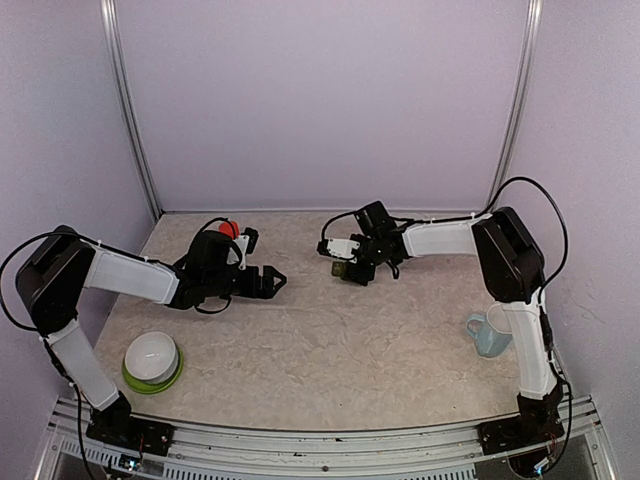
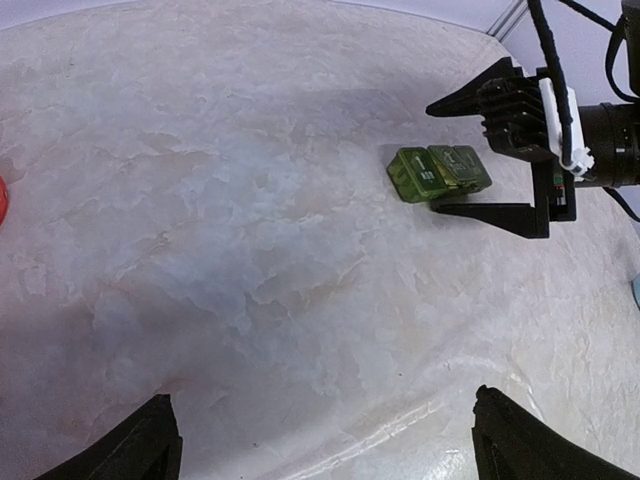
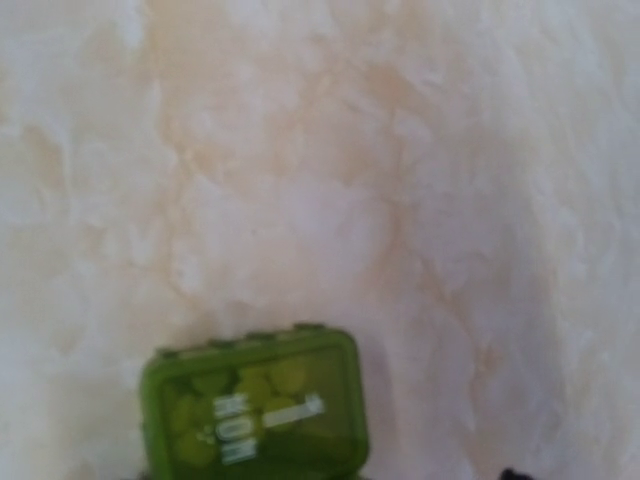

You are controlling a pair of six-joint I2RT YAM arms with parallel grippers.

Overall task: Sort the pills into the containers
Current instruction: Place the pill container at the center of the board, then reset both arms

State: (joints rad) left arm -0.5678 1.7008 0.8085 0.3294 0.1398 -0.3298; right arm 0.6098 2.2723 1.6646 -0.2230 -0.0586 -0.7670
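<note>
Letting go of the containers [image 3: 255, 412] with the right pincer [image 2: 432, 158] is my read of the step in hand. The green strip lies lid-up on the table [image 1: 330, 350], a little right of centre, in the far half.

The left wrist view shows the right pincer's jaws apart, straddling one end of the strip. One finger looks touching or just beside it; the other stands off with a clear gap. So it isn't clamped.

The lid in the right wrist view reads MON and looks shut. Round shapes show through it, but I can't tell if they're pills. No loose pills are visible on the table.

Left pincer [image 2: 320, 398] is wide apart, holding nothing, left of centre, facing the strip. Red bottle [image 1: 229, 228] sits just beside that arm's wrist on the far side. White bowl [image 1: 152, 352] is near left, and the mug [image 1: 487, 333] is near right by the right arm.

How I'd do another grip well:
- Centre the strip between the jaws before closing, otherwise the touching finger probably shoves it sideways and it twists.
- Grip across the short width, low on the body and not on the lid edge, since the lids have to open.
- Close gently, because the plastic looks light and will likely skate on the smooth table.
- The left pincer could steady the free end or work a lid tab.
</note>
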